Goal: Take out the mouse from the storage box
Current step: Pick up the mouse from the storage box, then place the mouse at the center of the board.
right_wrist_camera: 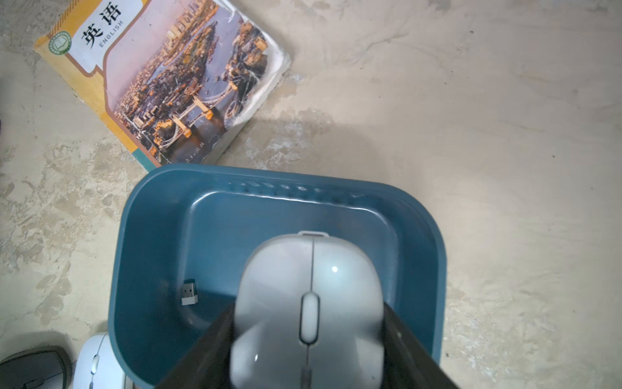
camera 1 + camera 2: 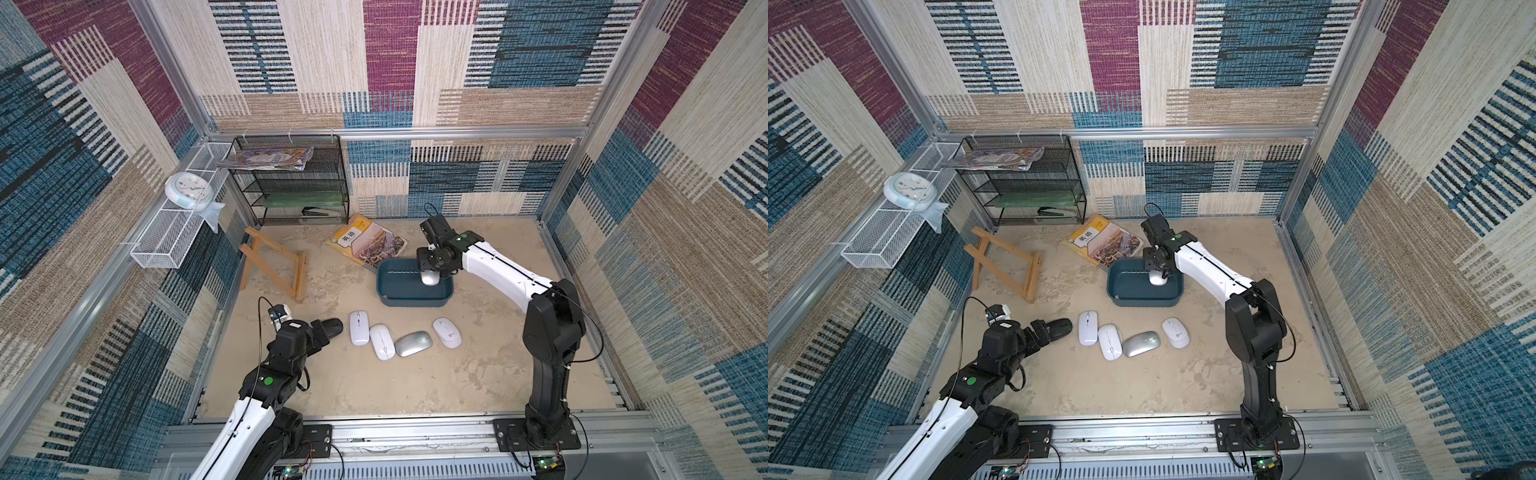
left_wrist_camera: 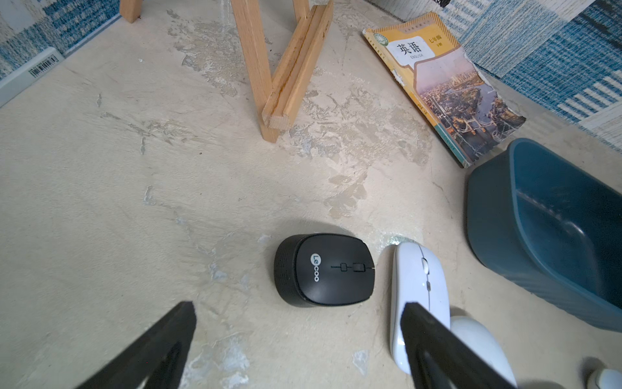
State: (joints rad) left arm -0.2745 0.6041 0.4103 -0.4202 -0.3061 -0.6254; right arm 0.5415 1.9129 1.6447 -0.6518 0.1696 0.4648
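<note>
Right wrist view is showing a receiver that the top views are missing

The right gripper point(image 1: 308, 313) is clamping the grey mouse point(image 1: 308, 276) by its sides over the storage box point(image 1: 151, 235), toward the box's right end. A small USB receiver point(image 1: 189, 293) is lying inside, visible only here. The left gripper point(image 3: 298, 313) is hanging wide apart just left of the black mouse point(image 3: 324, 269). Six mice are showing: one held, one black, three white mice point(image 2: 358, 327) and one silver mouse point(image 2: 413, 343).

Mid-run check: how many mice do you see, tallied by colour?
Black mouse: 1
White mice: 3
Silver mouse: 1
Pale grey mouse, in the right fingers: 1
Total: 6
</note>
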